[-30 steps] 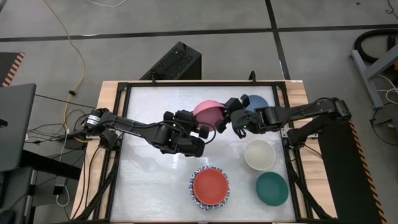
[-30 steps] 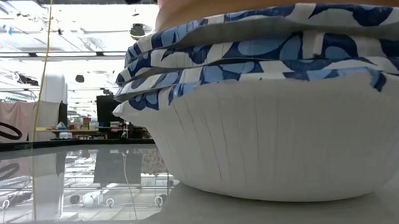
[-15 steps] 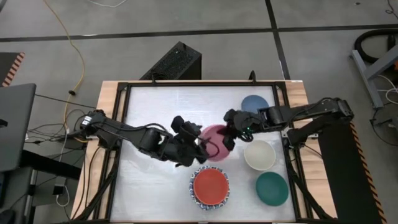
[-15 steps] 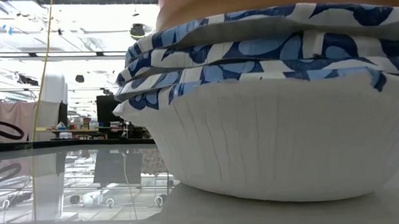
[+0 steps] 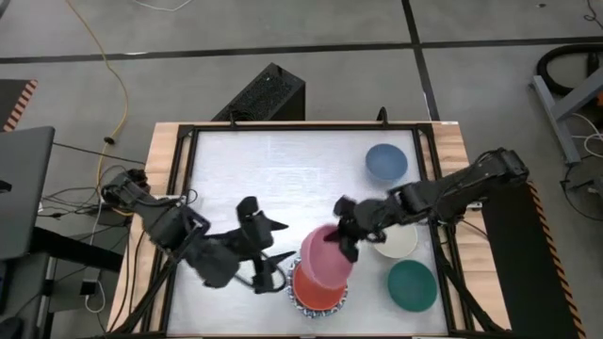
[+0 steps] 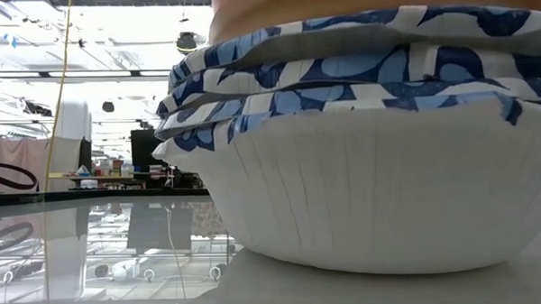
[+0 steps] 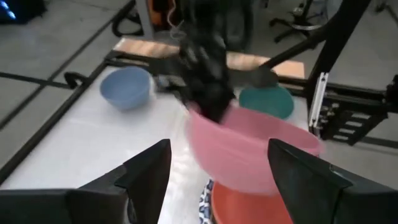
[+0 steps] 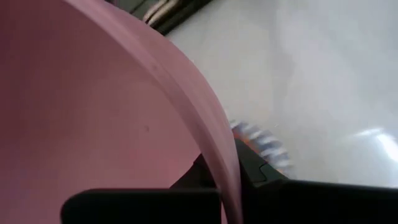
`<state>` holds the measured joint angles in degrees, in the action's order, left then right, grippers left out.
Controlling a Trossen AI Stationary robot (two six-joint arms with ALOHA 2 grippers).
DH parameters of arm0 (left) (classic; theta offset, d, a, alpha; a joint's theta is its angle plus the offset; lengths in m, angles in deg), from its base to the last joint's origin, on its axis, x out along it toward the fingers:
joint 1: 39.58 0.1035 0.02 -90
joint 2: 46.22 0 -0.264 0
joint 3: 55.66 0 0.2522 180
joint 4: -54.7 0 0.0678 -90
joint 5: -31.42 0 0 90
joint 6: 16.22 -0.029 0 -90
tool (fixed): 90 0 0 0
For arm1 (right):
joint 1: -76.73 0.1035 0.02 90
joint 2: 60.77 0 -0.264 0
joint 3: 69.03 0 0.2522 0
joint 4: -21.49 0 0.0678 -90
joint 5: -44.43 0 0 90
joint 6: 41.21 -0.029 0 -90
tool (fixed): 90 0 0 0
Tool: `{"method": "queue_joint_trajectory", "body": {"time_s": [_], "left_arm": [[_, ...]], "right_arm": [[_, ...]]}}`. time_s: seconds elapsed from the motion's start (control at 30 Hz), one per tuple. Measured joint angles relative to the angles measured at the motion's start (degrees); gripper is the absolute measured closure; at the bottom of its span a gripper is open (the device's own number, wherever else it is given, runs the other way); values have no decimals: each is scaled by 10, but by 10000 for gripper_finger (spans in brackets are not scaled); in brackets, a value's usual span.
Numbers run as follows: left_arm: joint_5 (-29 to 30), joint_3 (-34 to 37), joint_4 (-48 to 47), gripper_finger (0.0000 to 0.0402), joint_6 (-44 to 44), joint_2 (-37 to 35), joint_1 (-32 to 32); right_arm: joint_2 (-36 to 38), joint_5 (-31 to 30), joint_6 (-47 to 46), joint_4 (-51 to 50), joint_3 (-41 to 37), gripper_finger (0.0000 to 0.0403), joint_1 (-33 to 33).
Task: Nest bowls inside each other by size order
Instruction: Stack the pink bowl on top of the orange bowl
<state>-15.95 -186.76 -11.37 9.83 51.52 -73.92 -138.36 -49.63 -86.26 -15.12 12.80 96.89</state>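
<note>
A pink bowl (image 5: 323,256) hangs tilted over the red bowl (image 5: 316,290), with my right gripper (image 5: 342,235) shut on it. The red bowl sits nested in a stack of white bowls with blue patterned rims (image 6: 379,166) near the table's front edge. My left gripper (image 5: 275,254) stands open just left of the stack, holding nothing. On the table's right side stand a blue bowl (image 5: 386,162) at the far end, a cream bowl (image 5: 400,243) partly under my right arm, and a teal bowl (image 5: 412,285). My right gripper holds the pink bowl by its rim (image 8: 225,163) on the bowl's right side, one finger inside the bowl and one outside. The fingers come from the table's right, slanting down. The bowl tilts over the red bowl; whether it touches it, I cannot tell.
A black raised frame (image 5: 188,132) runs around the white table top. The far left half of the table is bare. Cables and a black box (image 5: 264,94) lie on the floor beyond the far edge.
My left gripper has opened, let go of the pink bowl and drawn back toward the table's near left. My right gripper has carried the pink bowl from the far middle toward the near edge, to above the red bowl in the stack.
</note>
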Motion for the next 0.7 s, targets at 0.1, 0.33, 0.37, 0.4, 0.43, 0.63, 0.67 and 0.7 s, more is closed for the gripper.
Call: {"method": "queue_joint_trajectory", "body": {"time_s": [0.1,0.33,0.37,0.4,0.43,0.63,0.67,0.7], "left_arm": [[44,0,-23,146,14,-14,-20],[91,-1,-76,146,74,-31,-48],[91,-1,-83,146,79,-31,-51],[91,-1,-89,146,83,-31,-53],[91,-1,-98,146,87,-31,-56],[92,2,-140,146,132,-31,-60],[91,2,-144,146,139,-31,-60],[91,2,-148,146,145,-31,-60]], "right_arm": [[-43,33,0,3,15,385,9],[-117,56,19,-112,118,385,12],[-129,57,25,-123,131,385,12],[-143,61,31,-138,143,385,12],[-158,66,35,-153,155,385,12],[-223,71,56,-221,206,385,15],[-229,70,62,-222,208,385,15],[-231,71,67,-225,208,385,14]]}}
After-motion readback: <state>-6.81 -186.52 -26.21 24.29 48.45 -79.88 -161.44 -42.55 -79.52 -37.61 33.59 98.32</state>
